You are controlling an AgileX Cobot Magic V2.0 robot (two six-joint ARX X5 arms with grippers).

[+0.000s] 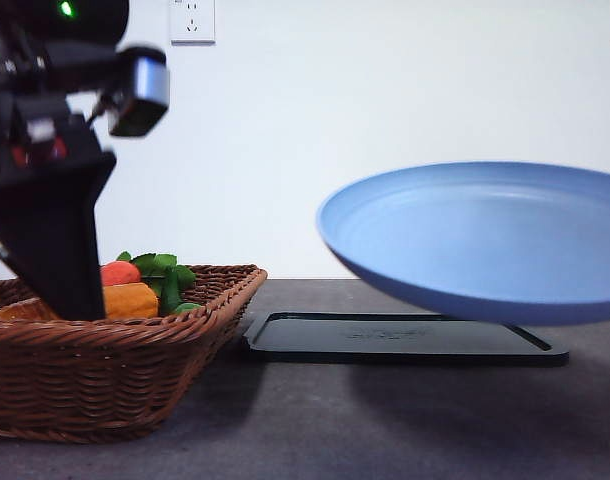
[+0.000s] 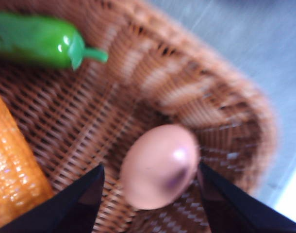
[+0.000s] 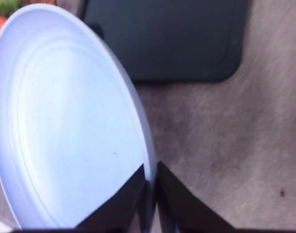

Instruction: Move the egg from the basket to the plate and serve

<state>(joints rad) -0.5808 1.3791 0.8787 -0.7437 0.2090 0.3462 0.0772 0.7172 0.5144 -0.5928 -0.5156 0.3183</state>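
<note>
The brownish-pink egg (image 2: 157,165) lies on the woven floor of the brown wicker basket (image 2: 187,87), close to its wall. My left gripper (image 2: 150,171) is open and straddles the egg, one black finger on each side; the far finger is almost touching it. In the front view my left arm (image 1: 55,230) reaches down into the basket (image 1: 105,370). The light blue plate (image 1: 485,235) hangs tilted in the air above the table on the right. My right gripper (image 3: 150,174) is shut on the rim of the plate (image 3: 65,121).
A flat black tray (image 1: 405,335) lies on the grey table under and behind the plate, and appears in the right wrist view as the tray (image 3: 167,39). In the basket are a green pepper (image 2: 41,39), an orange corn cob (image 2: 14,170) and a red-orange vegetable with leaves (image 1: 135,275).
</note>
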